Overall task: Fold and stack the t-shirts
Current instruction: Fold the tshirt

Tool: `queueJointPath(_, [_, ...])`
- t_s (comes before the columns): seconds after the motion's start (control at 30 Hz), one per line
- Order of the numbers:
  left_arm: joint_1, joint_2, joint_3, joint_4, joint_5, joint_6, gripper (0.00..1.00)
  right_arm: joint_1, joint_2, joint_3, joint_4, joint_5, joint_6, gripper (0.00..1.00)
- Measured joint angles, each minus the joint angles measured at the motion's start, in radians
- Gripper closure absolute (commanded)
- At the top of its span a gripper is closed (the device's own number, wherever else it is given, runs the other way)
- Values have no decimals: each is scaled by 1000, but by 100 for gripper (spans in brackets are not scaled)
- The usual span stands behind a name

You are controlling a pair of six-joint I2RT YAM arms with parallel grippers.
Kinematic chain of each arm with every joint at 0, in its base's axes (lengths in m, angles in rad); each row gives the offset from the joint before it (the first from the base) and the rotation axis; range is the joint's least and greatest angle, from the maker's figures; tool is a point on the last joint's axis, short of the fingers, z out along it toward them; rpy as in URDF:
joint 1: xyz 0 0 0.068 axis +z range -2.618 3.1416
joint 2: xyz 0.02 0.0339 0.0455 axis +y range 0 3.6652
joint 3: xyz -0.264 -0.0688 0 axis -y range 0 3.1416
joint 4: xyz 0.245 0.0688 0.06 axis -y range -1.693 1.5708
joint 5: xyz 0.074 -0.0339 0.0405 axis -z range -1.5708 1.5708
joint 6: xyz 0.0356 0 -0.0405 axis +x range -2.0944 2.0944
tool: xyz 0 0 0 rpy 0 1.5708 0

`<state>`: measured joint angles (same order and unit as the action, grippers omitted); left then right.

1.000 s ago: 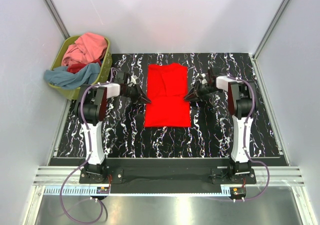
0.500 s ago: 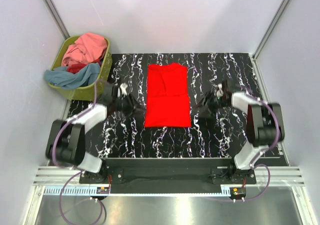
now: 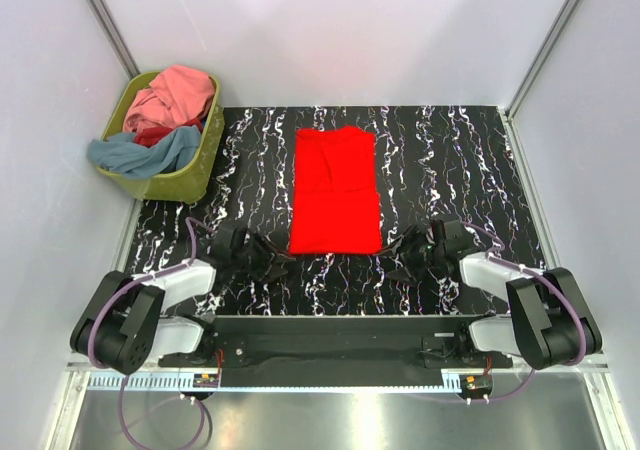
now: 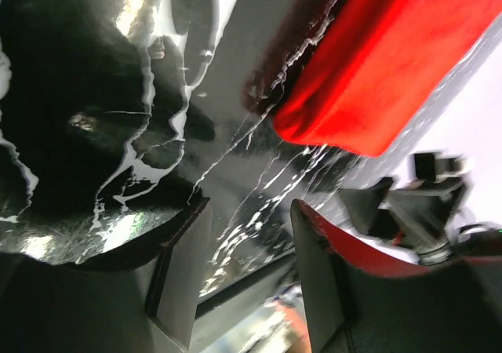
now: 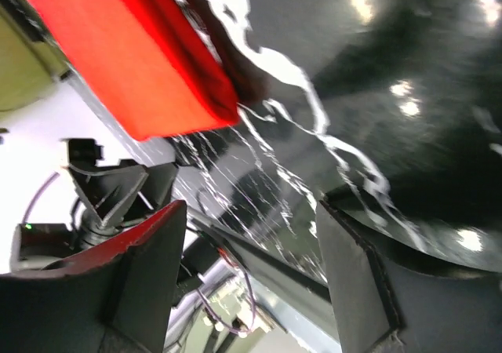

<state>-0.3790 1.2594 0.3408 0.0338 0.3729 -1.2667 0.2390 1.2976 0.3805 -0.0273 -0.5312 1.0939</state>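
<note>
Overhead, centre frame: folded bright red t-shirt flat on marbled table; other t-shirts heaped in olive basket, upper left. Left gripper and right gripper flank its lower corners. Left wrist: jaws spread, empty; shirt upper right. Right wrist: jaws spread, empty; shirt upper left.

The left arm and right arm look alike: white links between bulky black joints, on black bases at 7 and 5 o'clock. A thin purple cable loops from each base. The fingers are dark grey, flat-faced wedges.
</note>
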Motion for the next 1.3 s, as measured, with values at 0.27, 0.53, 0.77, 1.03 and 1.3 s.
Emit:
queueJointPath(0.27, [0,70,-42,215,-51,-166,49,56,39,-55,230,108,169,39])
queueJointPath(0.53, [0,146,-58,352,-82,-274,55,64,122,-53,351,144,258,49])
queueJointPath(0.77, [-1,209,-60,435,-84,-316,64,77,134,-46,359,174,275,50])
queueJointPath(1.03, [-2,215,-62,435,-92,-328,74,77,154,-33,364,183,276,55])
queueJointPath(1.3, [-3,215,-86,470,-100,-330,100,79,203,-11,360,200,245,97])
